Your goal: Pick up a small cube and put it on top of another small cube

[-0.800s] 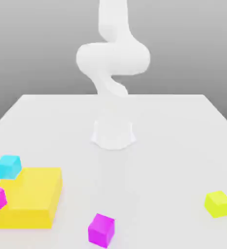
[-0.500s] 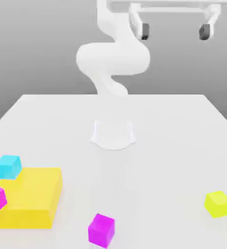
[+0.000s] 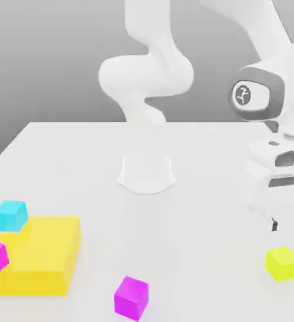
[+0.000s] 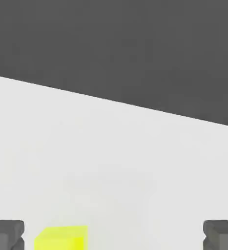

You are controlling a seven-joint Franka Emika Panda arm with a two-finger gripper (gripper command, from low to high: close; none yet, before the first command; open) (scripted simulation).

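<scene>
White table [image 3: 80,157] against a plain grey backdrop. The small cube [image 3: 282,263] sits at lower right of the exterior view, resting free on the surface. The gripper [image 4: 114,237] hangs above it, jaws spread fully wide, holding nothing. At lower left: large yellow block [image 3: 42,255], cyan cube [image 3: 11,215], two magenta cubes [image 3: 131,297].

Loads of bare table [image 3: 199,251] around the yellow-green cube [image 3: 282,263], nothing crowding it. The clutter's well apart on the exterior view's left: big yellow block [image 3: 39,255], cyan cube [image 3: 11,216], two magenta cubes [image 3: 131,298].
</scene>
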